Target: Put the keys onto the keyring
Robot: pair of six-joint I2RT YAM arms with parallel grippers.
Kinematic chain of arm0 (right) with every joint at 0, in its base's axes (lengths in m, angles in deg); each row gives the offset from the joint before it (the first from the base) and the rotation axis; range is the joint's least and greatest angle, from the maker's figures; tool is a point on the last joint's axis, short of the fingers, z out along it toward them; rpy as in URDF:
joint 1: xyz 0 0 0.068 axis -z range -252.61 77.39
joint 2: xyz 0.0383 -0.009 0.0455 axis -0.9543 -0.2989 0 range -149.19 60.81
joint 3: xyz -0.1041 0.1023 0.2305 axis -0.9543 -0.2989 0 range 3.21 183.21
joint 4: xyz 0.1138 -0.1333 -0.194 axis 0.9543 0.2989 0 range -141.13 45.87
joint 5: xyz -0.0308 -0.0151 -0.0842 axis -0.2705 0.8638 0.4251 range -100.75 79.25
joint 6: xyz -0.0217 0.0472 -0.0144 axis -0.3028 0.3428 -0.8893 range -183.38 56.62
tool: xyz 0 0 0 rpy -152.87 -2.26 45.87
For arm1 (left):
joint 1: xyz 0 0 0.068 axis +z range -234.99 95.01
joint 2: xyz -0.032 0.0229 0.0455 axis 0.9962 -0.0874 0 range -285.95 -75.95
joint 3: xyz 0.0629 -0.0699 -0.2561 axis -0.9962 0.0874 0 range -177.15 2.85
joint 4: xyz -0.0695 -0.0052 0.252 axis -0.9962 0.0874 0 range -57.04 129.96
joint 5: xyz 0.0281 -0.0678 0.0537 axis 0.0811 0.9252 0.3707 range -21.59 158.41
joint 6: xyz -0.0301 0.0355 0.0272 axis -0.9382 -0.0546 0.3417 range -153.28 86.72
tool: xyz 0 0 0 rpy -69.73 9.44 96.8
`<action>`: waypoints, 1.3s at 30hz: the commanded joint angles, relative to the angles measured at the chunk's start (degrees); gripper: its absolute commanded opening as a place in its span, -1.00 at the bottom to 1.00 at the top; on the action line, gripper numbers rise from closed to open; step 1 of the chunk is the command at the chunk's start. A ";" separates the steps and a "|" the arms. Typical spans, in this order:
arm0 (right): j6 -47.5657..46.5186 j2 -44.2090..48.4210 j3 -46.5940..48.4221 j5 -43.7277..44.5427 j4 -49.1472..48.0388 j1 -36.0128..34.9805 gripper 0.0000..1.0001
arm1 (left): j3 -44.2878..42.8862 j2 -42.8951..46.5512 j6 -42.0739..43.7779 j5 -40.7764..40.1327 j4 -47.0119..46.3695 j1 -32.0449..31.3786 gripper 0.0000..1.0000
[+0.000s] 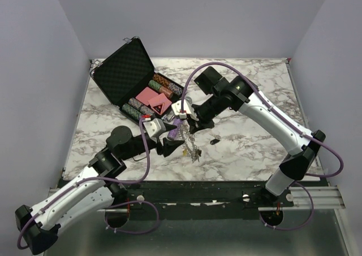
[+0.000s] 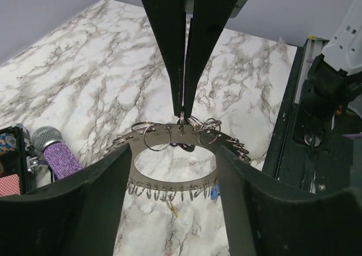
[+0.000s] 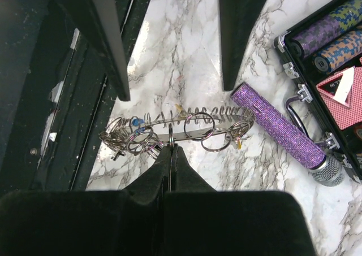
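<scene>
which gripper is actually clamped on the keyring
The right gripper: its jaws are shut on the rim of the keyring. The left gripper stands wide open, just short of the ring.

The white-and-black left arm [image 1: 73, 196] stretches forward with its black two-finger tool [image 2: 172, 151] spread wide, and directly opposite that tool, tip to tip, the white-and-black right arm [image 1: 271, 117] angles its black tool [image 2: 182, 116] down, fingers pressed together.
</scene>
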 commanded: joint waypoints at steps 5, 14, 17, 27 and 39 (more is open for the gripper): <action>-0.22 1.90 -0.42 0.30 0.47 -0.40 -0.99 | 1.79 -2.94 2.94 5.76 -10.89 0.19 0.11; 0.39 1.90 -0.16 -0.32 0.20 -0.40 -0.99 | 1.70 -6.54 4.43 7.52 -13.89 0.19 -0.27; 0.48 1.99 -0.16 -0.49 0.20 -0.40 -0.99 | 2.05 -7.16 4.26 7.61 -14.06 0.10 -0.29; 0.66 1.90 0.19 -1.19 0.29 -0.40 -0.99 | 1.53 -8.66 5.13 6.64 -13.27 0.10 -0.38; 0.92 1.90 0.20 -1.72 0.29 -0.40 -0.99 | 0.39 -9.80 5.75 7.25 -12.04 0.10 -0.55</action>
